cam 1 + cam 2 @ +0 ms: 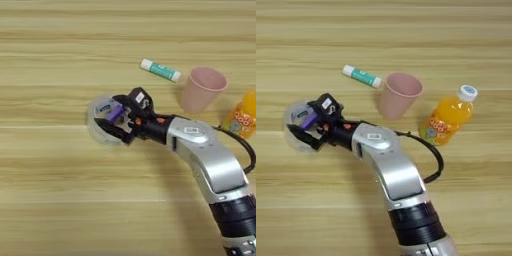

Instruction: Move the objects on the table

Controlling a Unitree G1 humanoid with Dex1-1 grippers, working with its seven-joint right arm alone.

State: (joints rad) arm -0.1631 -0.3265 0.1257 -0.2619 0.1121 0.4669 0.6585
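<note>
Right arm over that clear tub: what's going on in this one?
The robot's right gripper is at the clear round tub, with one black finger on each side of the purple stick inside it. The tub sits on the table. The orange juice bottle, a pink cup and a teal-and-white tube are untouched further right.

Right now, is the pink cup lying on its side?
No, the pink cup stands upright on the table, its open mouth facing up, between the green tube and the juice bottle.

We see a light wood-grain table (316, 210) bearing a pink cup (400, 95) and a juice bottle (448, 117); perhaps a lab test bench.
</note>
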